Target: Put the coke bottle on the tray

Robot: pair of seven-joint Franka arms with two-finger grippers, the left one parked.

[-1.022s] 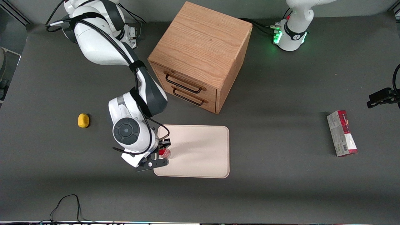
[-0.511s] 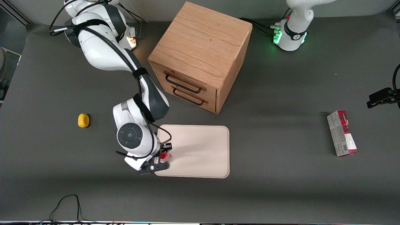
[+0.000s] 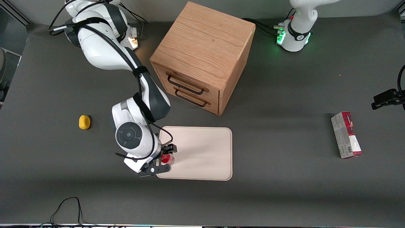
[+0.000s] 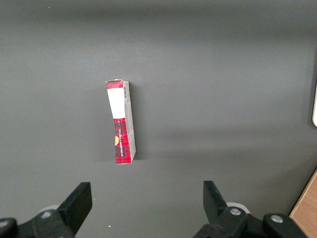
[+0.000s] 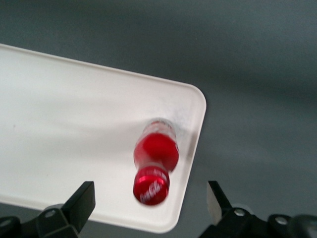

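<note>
- On the tray (image 3: 202, 152), close to the corner nearest the working arm and the front camera, the coke bottle (image 3: 167, 158) is seen standing upright; its red cap (image 5: 151, 185) and red label are shown in the right wrist view, with the clear base resting on the cream-white surface just inside the low rim (image 5: 195, 148).
- Above the bottle, the gripper (image 3: 164, 157) is held with its fingers spread wide; one dark fingertip (image 5: 81, 201) is seen on each side of the bottle, well clear of it, so nothing is gripped.
- Farther from the front camera than the tray, a wooden drawer cabinet (image 3: 202, 57) is placed, with two dark handles (image 3: 186, 85) on its front, turned toward the tray.
- Toward the working arm's end of the table (image 3: 284, 196), a small yellow object (image 3: 84, 122) is seen lying alone, well apart from the tray.
- Toward the parked arm's end, a red-and-grey carton box (image 3: 346, 135) is seen lying flat on the dark grey table; it is also shown in the left wrist view (image 4: 121, 121).
</note>
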